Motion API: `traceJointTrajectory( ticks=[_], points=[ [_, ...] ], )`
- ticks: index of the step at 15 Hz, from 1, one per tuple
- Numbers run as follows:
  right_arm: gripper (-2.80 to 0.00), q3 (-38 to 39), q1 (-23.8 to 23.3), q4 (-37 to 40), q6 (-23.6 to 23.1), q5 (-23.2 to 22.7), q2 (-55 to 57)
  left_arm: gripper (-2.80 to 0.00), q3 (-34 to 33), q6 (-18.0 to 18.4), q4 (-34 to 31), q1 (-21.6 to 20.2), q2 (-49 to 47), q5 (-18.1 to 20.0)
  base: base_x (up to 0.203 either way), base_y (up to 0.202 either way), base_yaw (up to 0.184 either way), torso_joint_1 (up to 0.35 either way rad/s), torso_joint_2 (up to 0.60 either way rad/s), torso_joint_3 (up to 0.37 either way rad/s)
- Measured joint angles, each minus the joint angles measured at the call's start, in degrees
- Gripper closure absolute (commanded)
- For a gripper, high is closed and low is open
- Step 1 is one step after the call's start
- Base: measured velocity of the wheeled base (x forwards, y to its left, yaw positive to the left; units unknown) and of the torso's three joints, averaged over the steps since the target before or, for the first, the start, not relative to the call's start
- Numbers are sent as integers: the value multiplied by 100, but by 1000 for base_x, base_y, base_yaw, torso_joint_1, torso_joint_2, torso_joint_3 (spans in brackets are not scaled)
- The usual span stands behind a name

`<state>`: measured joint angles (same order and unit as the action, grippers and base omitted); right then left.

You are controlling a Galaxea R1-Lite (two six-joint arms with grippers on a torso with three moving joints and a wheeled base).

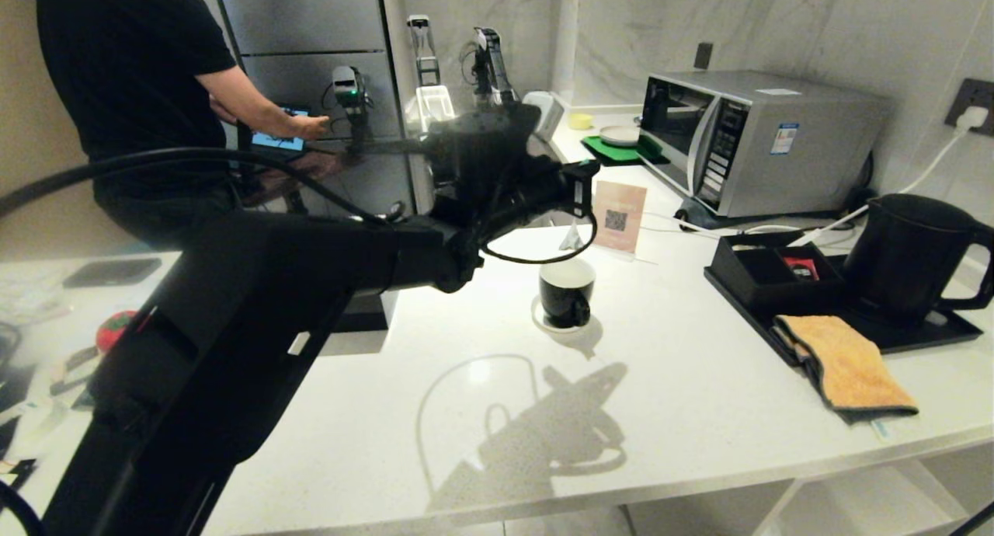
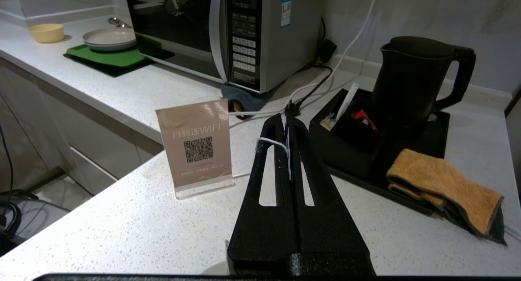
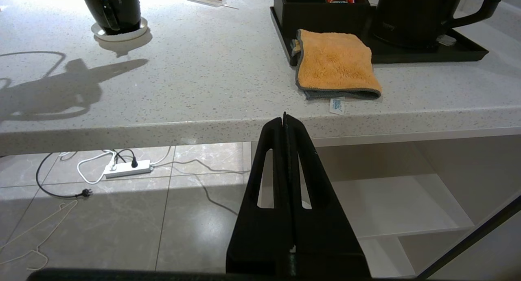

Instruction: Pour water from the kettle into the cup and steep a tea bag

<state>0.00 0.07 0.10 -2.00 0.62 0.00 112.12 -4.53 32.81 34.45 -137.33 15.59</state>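
Hovering above the cup (image 1: 567, 291), your left gripper (image 2: 288, 124) had its jaws pinched on the tea bag's white string (image 2: 270, 142). The cup sat on its saucer (image 1: 543, 322) mid-counter; the kettle (image 1: 905, 256) stood on the black tray (image 1: 916, 330). Your right gripper (image 3: 284, 120) hung clamped empty out past the counter edge (image 3: 163, 130).

**Surfaces around the kettle**

You see a matt black kettle (image 1: 908, 260) on a smooth black tray (image 1: 924, 330). Just beside the kettle lies a fluffy orange cloth (image 1: 846, 361) with grey edging. The countertop (image 1: 683, 412) under them looks like speckled white polished stone. Behind the kettle, the microwave (image 1: 765, 140) shows brushed silver metal. The cup (image 1: 567, 291), well apart from the kettle, looks like glossy black ceramic.
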Motion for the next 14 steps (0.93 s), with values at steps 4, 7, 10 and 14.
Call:
traceJointTrajectory(
  ticks=[4, 7, 10, 14],
  points=[
    [0, 0, 0, 0, 0, -2, 0, 0, 66, 2, 13, -7, -58, -9, 0, 0, 0, 0, 0, 0],
    [0, 0, 0, 0, 2, 1, 0, 0, 54, 5, 37, -50, -134, -27, 0, 0, 0, 0, 0, 0],
    [0, 0, 0, 0, 2, 1, 0, 0, 29, 16, 57, -74, -230, -30, 0, 0, 0, 0, 0, 0],
    [0, 0, 0, 0, 2, 1, 0, 0, 21, 35, 64, -78, -376, -55, 0, 0, 0, 0, 0, 0]
  ],
)
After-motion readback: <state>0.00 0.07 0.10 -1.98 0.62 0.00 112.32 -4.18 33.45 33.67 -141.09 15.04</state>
